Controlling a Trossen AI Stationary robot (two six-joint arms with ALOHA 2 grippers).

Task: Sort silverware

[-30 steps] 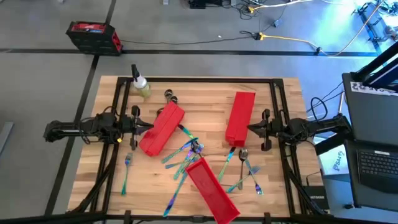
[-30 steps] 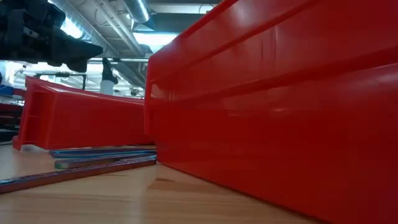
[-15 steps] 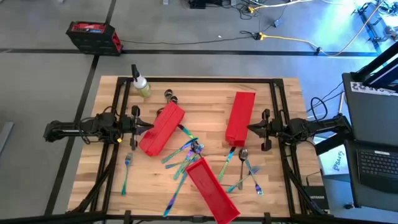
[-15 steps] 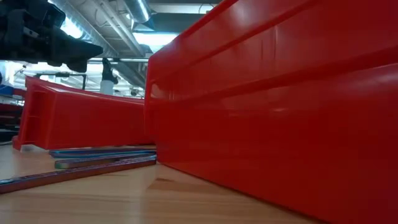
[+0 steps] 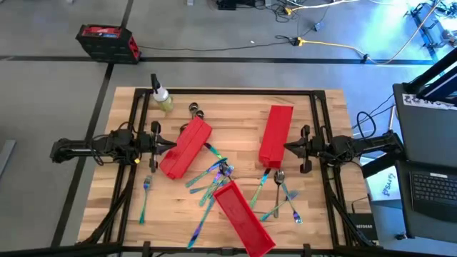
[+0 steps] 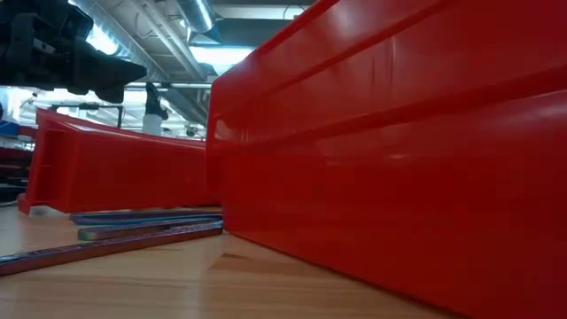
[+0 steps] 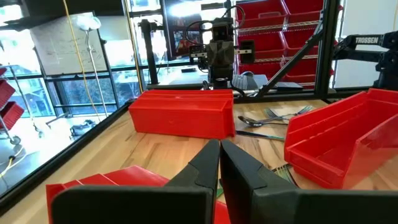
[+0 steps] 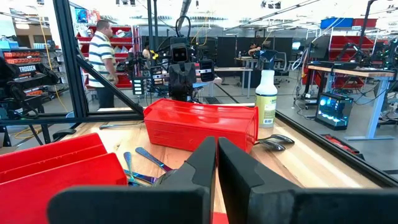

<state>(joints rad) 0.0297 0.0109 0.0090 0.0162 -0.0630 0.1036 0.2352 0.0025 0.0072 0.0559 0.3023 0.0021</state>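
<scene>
A: We had both arms parked over the table. The left gripper sat out at nine o'clock, fingers pressed together with nothing between them, its tip just beside the left red bin.

B: Same story at three o'clock. We saw the right gripper pinched closed and empty, nose right next to the upright red bin. In the right wrist view its two dark fingers met with no gap.

A: And the left wrist view told us likewise: fingers together, holding nothing.

B: Where was the silverware? We found most of it fanned out at the table's centre, a heap of iridescent blue and purple pieces between the left red bin and the third red bin, which lay slanted toward six o'clock.

A: We counted a second cluster around five o'clock, with a dark spoon among it. A lone fork lay at about seven o'clock, well apart from the rest.

B: Up near twelve o'clock we spotted a pair of dark spoons, and a spray bottle stood at eleven o'clock by the table's corner.

A: From the low view, we mostly got a wall of red bin, with a few flat handles lying on the wood beside it.

B: In the room beyond, a person in a striped shirt stood with their back toward us.
</scene>
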